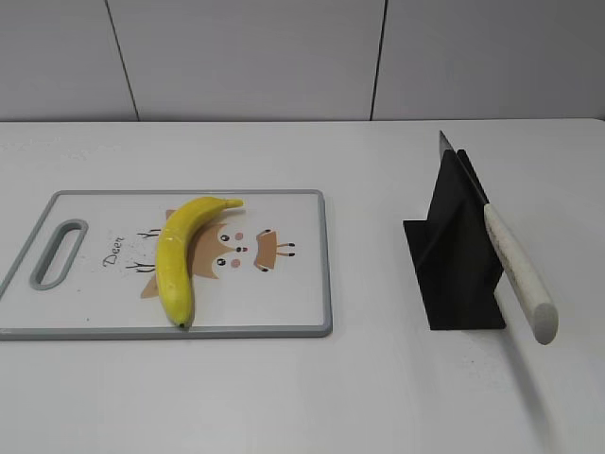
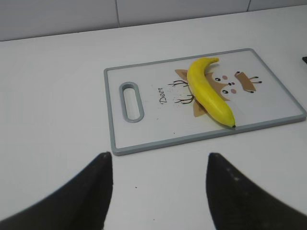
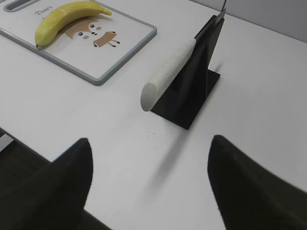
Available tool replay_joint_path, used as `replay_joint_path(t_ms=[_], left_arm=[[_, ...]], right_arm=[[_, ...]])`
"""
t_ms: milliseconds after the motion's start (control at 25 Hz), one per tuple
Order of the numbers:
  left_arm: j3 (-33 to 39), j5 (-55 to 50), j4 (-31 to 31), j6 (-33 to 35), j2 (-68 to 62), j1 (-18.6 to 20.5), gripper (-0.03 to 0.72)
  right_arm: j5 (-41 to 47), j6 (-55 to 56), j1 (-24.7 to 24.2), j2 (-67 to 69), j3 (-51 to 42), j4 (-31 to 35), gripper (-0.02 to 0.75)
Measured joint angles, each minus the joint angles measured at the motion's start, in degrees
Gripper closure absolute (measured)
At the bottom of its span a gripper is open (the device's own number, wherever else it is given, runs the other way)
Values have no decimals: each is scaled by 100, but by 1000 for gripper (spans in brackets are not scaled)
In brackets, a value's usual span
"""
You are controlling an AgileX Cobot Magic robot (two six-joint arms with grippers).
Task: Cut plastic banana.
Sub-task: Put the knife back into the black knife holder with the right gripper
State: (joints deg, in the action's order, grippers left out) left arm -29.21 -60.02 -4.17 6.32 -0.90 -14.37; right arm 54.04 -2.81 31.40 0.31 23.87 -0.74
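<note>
1. Plastic banana [image 1: 180, 256] whole, lying on cutting board [image 1: 284, 312], over the deer print.
2. Knife [image 1: 515, 270] slotted in black stand [image 1: 454, 255], right of cutting board.
3. Left end effector [image 2: 158, 191] spread wide, empty; right end effector [image 3: 148, 187] likewise.

We see a glossy bright-yellow curved plastic banana [image 1: 179, 256] [image 2: 208, 90] [image 3: 64, 19], whole and uncut, lying flat on a white grey-rimmed cutting board [image 1: 293, 284], its dark tip at the near rim, its stem pointing away.
</note>
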Motion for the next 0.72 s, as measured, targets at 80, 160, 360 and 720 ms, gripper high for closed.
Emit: replay_joint_path(t_ms=[80,160,360,720], left_arm=[[4,4,4,0,0,43,99],[4,4,6,0,0,144,99],[4,4,11,0,0,589,99],[4,4,11,0,0,929,99]], right_arm=[[-7,-5,-40,-53,0,38,153],[-7,-6,-128,-58,0,108,153],[-7,-12,-584,-58,0,214,153],[-7,-12,-1927,-58,0,232,153]])
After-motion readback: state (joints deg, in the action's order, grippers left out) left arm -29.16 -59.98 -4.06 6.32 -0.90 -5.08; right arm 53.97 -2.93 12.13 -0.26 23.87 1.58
